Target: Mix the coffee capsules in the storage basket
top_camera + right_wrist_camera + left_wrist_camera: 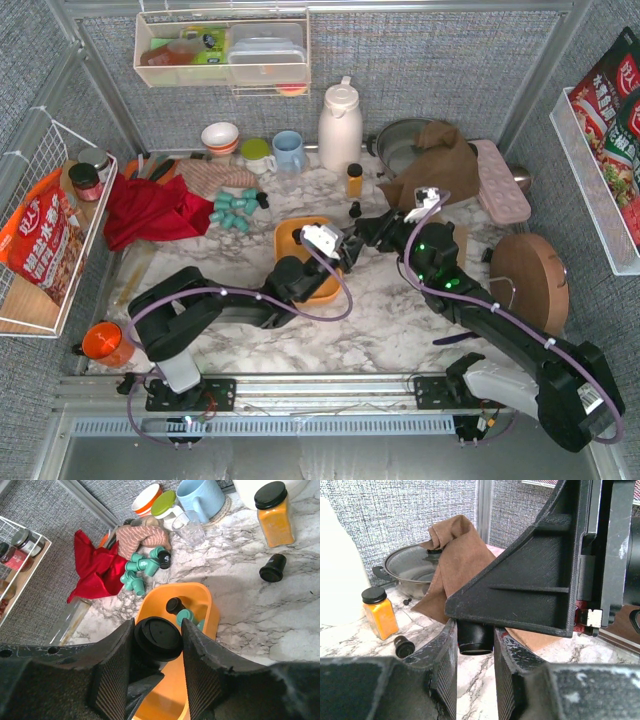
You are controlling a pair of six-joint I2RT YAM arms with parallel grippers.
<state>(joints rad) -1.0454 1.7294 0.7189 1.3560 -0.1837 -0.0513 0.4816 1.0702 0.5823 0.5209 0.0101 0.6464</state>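
Left hand [158, 642] clamps a black capsule [159, 635] — marble tabletop [280, 625], grey woven walls [110, 492].

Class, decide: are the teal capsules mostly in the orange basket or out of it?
Mostly out: the teal capsules lie piled beside the red cloth; the orange basket holds few.

Your marble table [392, 330] carries the orange basket [200, 591], a teal capsule heap [236, 210], red cloth [150, 212] — and one stray black capsule [272, 568].
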